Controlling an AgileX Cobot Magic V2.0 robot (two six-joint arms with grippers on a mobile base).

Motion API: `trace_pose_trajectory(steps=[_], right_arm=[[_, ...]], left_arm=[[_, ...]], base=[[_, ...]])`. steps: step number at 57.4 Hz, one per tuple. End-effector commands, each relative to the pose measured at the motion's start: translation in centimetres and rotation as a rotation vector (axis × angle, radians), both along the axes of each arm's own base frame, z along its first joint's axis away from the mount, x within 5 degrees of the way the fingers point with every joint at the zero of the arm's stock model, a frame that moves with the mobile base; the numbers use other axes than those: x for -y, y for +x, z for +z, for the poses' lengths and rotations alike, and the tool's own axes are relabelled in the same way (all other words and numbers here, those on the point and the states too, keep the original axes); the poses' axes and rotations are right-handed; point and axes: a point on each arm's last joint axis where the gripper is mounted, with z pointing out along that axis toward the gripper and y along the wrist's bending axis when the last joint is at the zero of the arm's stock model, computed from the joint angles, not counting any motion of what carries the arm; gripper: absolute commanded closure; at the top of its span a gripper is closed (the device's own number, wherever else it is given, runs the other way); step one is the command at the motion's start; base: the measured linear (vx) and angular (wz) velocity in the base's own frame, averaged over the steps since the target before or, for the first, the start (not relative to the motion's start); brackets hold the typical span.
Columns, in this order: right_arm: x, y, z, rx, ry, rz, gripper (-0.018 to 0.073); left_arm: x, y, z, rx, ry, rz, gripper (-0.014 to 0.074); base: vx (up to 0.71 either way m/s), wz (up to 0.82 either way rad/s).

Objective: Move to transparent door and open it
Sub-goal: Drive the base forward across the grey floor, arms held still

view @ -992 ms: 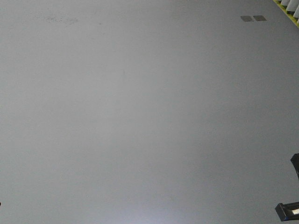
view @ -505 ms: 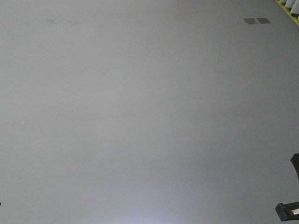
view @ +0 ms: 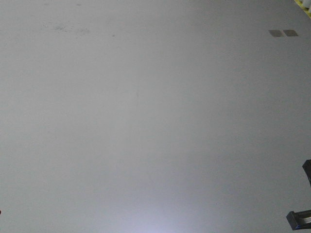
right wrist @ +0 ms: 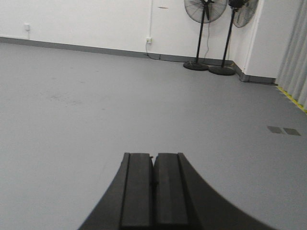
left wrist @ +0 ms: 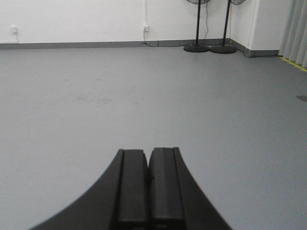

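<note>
Left wrist view: my left hand (left wrist: 148,154) is pressed together, nothing in it, pointing out over the grey floor (left wrist: 72,105). White wall (left wrist: 72,19) at the back with a socket (left wrist: 145,28), then two pedestal fans (left wrist: 196,48) in the corner, grey curtain (left wrist: 293,28) at far right. Right wrist view: my right hand (right wrist: 153,157) is pressed together too, nothing in it. Two dark floor patches (right wrist: 284,130) lie to its right, yellow line (right wrist: 293,99) beyond them. Transparent door: in none of the views, can't tell where.
</note>
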Motion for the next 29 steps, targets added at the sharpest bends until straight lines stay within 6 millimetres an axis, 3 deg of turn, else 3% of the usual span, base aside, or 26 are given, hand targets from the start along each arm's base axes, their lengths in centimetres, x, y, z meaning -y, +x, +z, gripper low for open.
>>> trace_pose_trajectory(steps=[1, 29], right_arm=[[0.13, 0.0, 0.66, 0.091, -0.003, -0.014, 0.0548], [0.13, 0.0, 0.67, 0.092, -0.003, -0.014, 0.0548]], left_arm=[[0.03, 0.0, 0.47, 0.084, -0.014, -0.004, 0.0599], [0.03, 0.0, 0.47, 0.084, -0.014, -0.004, 0.0599]], base=[[0.39, 0.21], [0.43, 0.25]])
